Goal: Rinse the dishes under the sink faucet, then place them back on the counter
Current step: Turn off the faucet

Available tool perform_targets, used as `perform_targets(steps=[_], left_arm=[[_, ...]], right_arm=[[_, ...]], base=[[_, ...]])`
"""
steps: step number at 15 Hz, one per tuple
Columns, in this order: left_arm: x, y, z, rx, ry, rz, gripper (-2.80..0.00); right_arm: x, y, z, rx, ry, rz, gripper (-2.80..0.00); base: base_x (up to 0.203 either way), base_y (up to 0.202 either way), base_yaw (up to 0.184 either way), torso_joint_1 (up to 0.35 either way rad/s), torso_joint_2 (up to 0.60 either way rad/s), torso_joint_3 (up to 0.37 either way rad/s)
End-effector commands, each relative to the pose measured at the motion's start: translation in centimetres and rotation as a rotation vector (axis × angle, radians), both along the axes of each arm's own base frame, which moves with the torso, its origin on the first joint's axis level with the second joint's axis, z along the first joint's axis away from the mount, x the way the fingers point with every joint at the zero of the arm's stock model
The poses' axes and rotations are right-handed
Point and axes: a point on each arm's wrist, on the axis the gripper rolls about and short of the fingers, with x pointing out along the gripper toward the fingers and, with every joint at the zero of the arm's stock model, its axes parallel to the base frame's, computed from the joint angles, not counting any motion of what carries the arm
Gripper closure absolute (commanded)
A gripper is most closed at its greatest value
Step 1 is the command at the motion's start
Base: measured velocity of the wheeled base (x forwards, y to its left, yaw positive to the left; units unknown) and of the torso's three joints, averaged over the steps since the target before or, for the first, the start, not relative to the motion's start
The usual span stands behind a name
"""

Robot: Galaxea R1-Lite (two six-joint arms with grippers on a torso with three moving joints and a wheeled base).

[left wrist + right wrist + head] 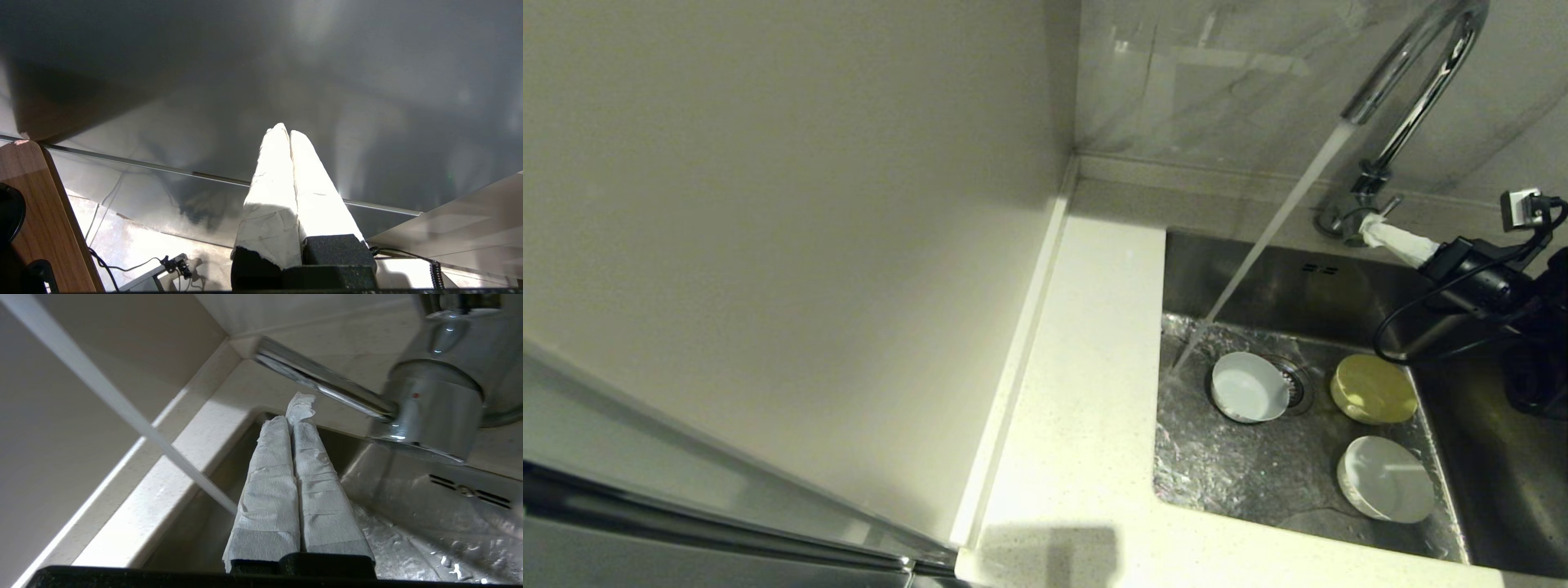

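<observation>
We start at the near edge, where the counter runs white and speckled along the left of the sink. Nothing sits on it; all three dishes are down in the basin. Nearest to us lies the white bowl, close to the front right corner of the wet steel floor. Just beyond it sits the yellow bowl, the two near each other but apart. To the left of the yellow one we have the pale bluish-white bowl, resting partly over the drain strainer.

Water is running! The stream falls at a slant from the spout and lands on the basin floor just left of that pale bowl, and the floor glistens all around.

Further back, our right gripper is up at the base of the faucet, its tip right by the thin side lever. Its paper-wrapped fingers are pressed flat together, nothing between them; whether the tip touches the lever we cannot tell.

The left gripper is parked out of the head view, facing a plain dark surface, fingers together, holding nothing.
</observation>
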Motion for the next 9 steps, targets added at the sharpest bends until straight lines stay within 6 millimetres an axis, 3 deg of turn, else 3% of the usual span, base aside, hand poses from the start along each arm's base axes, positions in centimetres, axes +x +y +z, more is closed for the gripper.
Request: perform_targets(steps=[1,7,9], left_arm=[[0.0,0.0,-0.1,-0.001,0.003,0.000,0.00],[0.0,0.0,-0.1,-0.001,0.003,0.000,0.00],[0.0,0.0,-0.1,-0.001,0.001,0.000,0.00]], right_arm=[[1.0,-0.4,-0.5,0.012,-0.017,-0.024,0.00],[2.7,-1.0,2.6,0.107,-0.183,-0.193,0.00],[2.7,-1.0,2.8,0.121,-0.188,-0.205,0.00]], base=[[0.000,0.000,0.000,0.000,0.00,0.000],[0.000,0.000,0.000,0.000,0.00,0.000],[0.000,0.000,0.000,0.000,0.00,0.000]])
